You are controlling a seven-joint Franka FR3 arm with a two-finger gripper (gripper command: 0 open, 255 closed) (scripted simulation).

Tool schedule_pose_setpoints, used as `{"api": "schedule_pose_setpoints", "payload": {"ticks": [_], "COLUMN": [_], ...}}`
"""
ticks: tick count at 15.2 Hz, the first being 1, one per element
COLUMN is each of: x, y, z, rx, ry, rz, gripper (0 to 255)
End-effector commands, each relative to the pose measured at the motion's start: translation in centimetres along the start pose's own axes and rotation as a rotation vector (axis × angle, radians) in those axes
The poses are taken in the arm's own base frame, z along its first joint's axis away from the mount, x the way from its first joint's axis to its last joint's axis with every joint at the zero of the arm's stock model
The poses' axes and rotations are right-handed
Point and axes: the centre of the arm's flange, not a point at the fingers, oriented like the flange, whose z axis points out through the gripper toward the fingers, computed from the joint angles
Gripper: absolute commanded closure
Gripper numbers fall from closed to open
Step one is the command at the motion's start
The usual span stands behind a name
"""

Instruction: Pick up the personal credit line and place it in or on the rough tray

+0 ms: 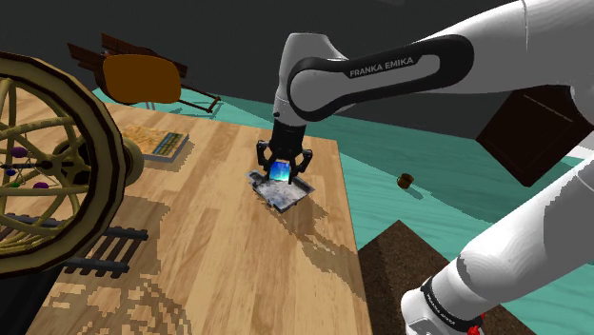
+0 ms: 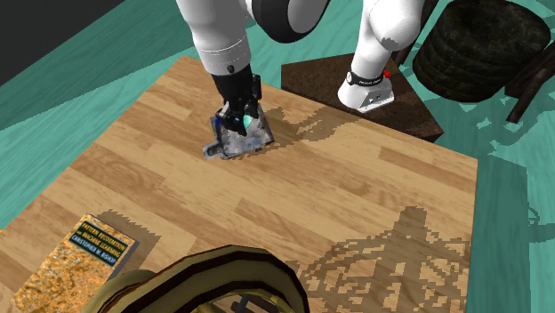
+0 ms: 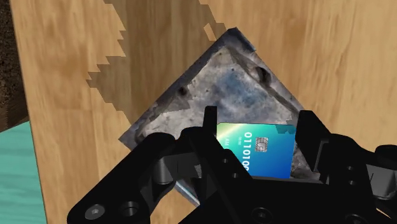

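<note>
Shoulder view centre: hand [image 1: 282, 167] clasps blue-green card [image 3: 257, 154] over mottled grey tray [image 3: 210, 83] on table [image 1: 238, 247]. We lower straight, release once card sits inside rim.

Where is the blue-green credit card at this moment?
In the shoulder view, the blue-green credit card is clasped in the black pincer just above the mottled grey square tray, near the wooden table's right edge.
</note>
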Motion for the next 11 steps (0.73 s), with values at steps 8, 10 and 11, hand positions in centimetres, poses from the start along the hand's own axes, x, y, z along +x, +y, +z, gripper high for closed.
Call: {"api": "schedule_pose_setpoints", "payload": {"ticks": [8, 10, 11], "x": [0.5, 0.5, 0.5], "y": [0.1, 0.1, 0.1], "z": [3.5, 3.5, 3.5], "rx": [0.0, 0.0, 0.0], "ry": [0.0, 0.0, 0.0], "rz": [0.0, 0.0, 0.0], "gripper": [255, 255, 255]}}
